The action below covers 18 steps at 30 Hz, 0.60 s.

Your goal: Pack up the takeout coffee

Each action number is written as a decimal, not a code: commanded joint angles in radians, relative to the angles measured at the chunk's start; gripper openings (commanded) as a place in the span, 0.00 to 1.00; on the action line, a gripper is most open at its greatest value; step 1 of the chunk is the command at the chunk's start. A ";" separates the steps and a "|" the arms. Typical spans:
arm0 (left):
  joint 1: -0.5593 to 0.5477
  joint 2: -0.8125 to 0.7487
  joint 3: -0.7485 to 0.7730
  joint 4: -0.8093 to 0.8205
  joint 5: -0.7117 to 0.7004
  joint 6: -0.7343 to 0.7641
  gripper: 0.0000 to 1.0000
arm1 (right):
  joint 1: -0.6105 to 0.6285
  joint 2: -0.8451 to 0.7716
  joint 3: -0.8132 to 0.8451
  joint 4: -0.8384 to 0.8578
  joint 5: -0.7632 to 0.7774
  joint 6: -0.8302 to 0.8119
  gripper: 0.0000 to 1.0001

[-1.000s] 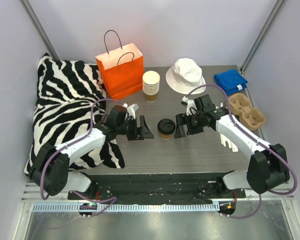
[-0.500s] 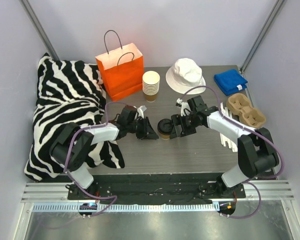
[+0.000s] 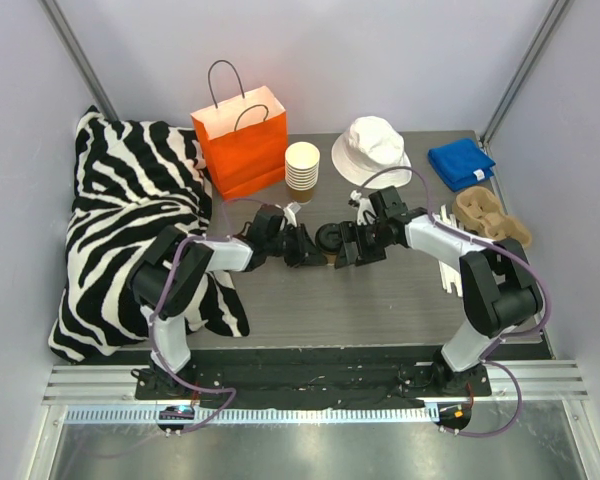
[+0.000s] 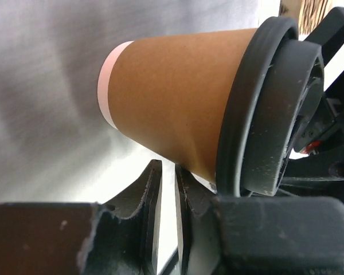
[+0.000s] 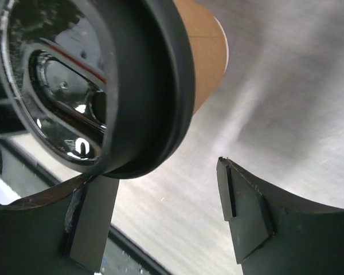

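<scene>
1. The takeout coffee point(image 3: 330, 238) stands near the middle of the grey table point(image 3: 380, 305), between the two grippers. From above, mostly its round black lid point(image 3: 331, 236) shows.
2. In the wrist views the cup's tan-brown paper wall runs down to a pale band at its base. The lid sits fully on the rim.
3. The left gripper point(image 3: 313, 255) is just to the cup's left. Its fingers point(image 4: 152, 206) are drawn almost together with only a thin slit between them and nothing in it. The cup wall lies just past their tips, not between them.
4. The right gripper point(image 3: 344, 250) is just to the cup's right with its jaws spread wide. One finger point(image 5: 246, 212) stands clear over bare table. The other sits at the lid's lower edge, but whether it touches cannot be told. The cup is not held by either gripper.
5. Behind the cup, toward the back wall, is a stack of lidless paper cups point(image 3: 301, 168).
6. An orange paper bag point(image 3: 242, 145) with handles stands upright to the left of the stack.
7. A white bucket hat point(image 3: 371, 150) lies to the right of the stack.
8. A folded blue cloth point(image 3: 460, 162) lies at the back right corner, and a brown pulp cup carrier point(image 3: 490, 218) lies in front of it by the right edge.
9. A zebra-print blanket point(image 3: 130, 215) covers the left side.
</scene>
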 commanded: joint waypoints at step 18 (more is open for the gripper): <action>0.025 0.116 0.159 0.103 -0.042 0.031 0.25 | -0.076 0.040 0.046 0.306 0.102 0.156 0.76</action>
